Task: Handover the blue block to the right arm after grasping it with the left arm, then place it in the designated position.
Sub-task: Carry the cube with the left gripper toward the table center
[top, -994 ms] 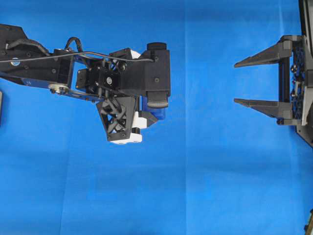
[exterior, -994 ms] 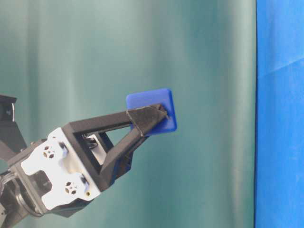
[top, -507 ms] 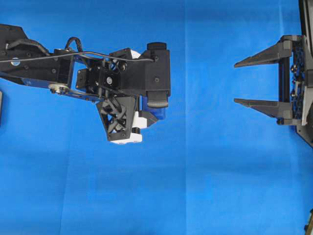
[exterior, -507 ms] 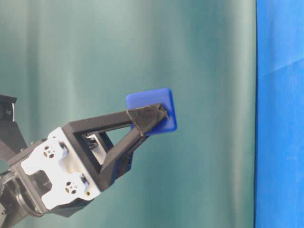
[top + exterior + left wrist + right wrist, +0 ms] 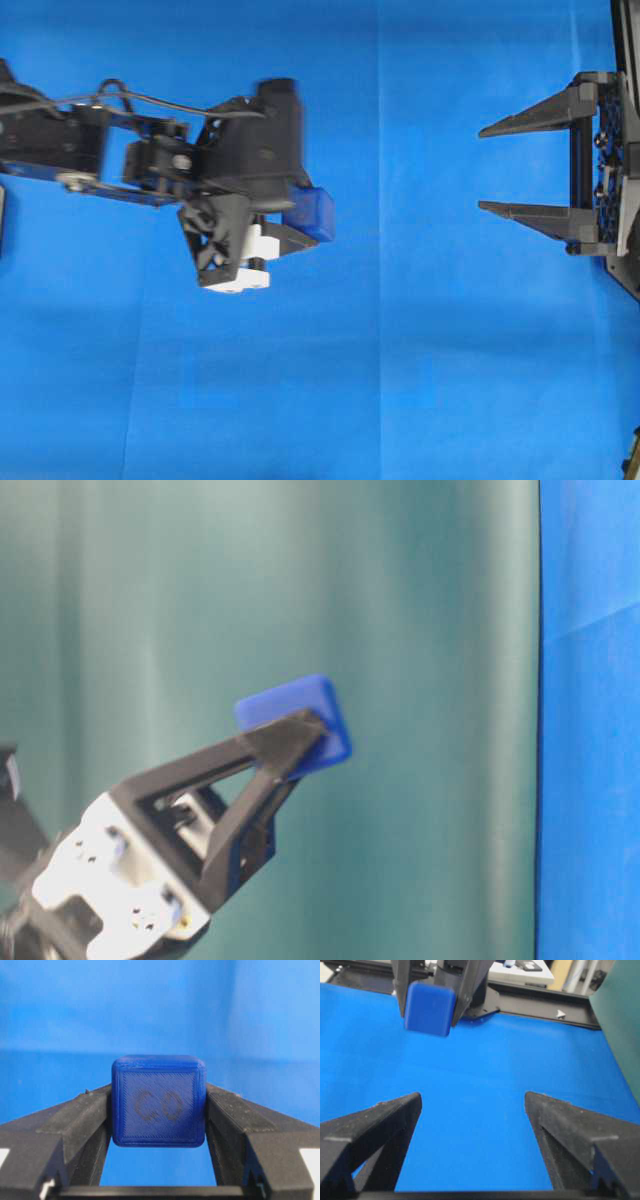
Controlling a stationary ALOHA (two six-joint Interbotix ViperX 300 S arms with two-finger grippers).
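The blue block (image 5: pixel 159 1101), a small dark-blue cube with a faint round emboss on its near face, is pinched between the two black fingers of my left gripper (image 5: pixel 159 1096). From overhead the left gripper (image 5: pixel 306 216) hangs over the cloth left of centre, and the blue block (image 5: pixel 311 211) sticks out at its tip, pointing right. The table-level view has the blue block (image 5: pixel 296 726) lifted in the air. My right gripper (image 5: pixel 482 170) waits at the right edge, open wide and holding nothing. From the right gripper (image 5: pixel 472 1097), the blue block (image 5: pixel 430 1007) is far ahead, up and left.
A bright blue cloth (image 5: pixel 400 380) covers the table. A green curtain (image 5: pixel 420 630) is the backdrop at table level. A black frame rail (image 5: pixel 545 1005) runs along the table's far edge behind the left arm.
The left arm has swung left in the overhead view, carrying the blue block. At table level the block sits lower and further left. The right gripper has not moved.
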